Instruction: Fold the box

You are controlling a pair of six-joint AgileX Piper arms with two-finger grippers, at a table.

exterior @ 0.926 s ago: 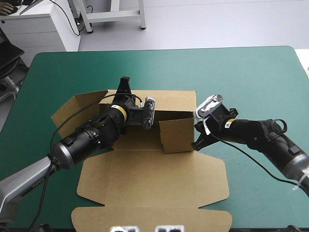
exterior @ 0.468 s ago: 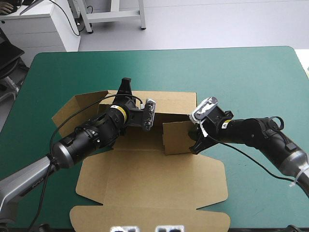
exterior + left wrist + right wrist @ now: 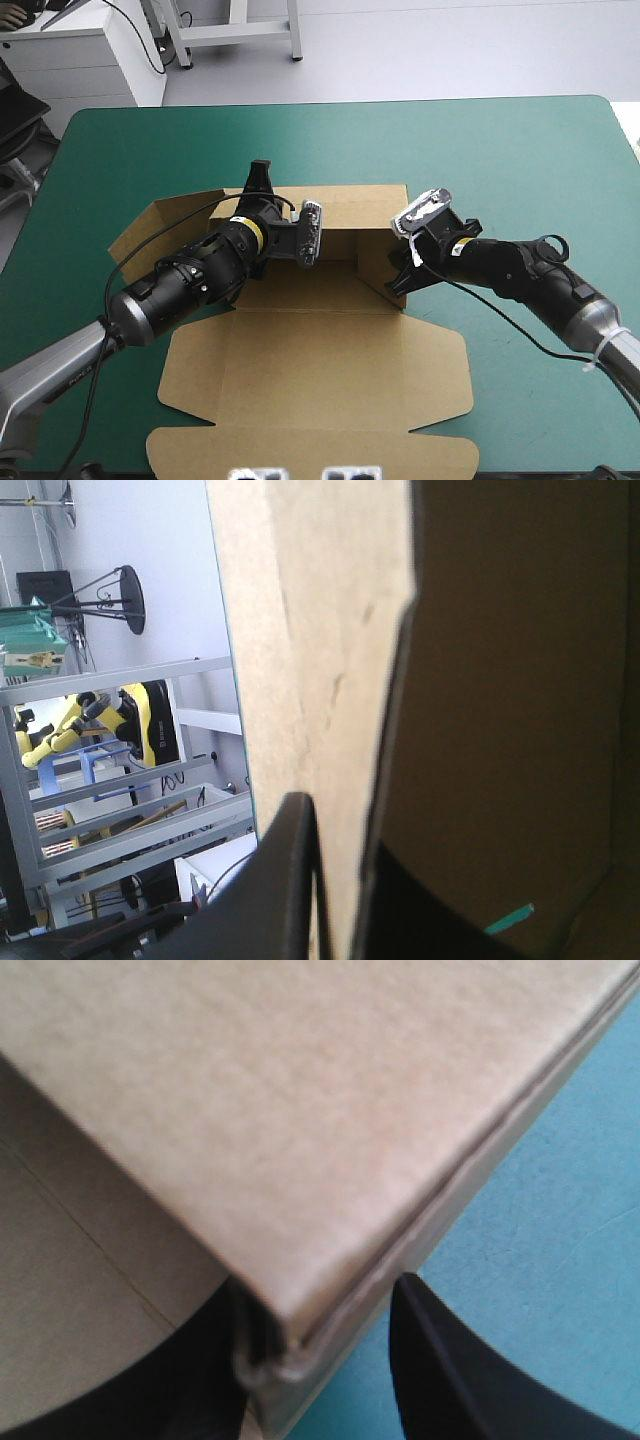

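On the bench (image 3: 500, 150), left hand (image 3: 260, 172) gripped one wall edge and right hand (image 3: 398, 285) was closing on another of the seemingly stiff, light box (image 3: 320, 370).

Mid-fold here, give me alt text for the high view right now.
A brown box lies half-folded on the teal-green table, far wall raised and lid flat toward the near edge. The left arm has its jaws shut on the far wall's left end; the right arm has its jaws on the upright right side wall.
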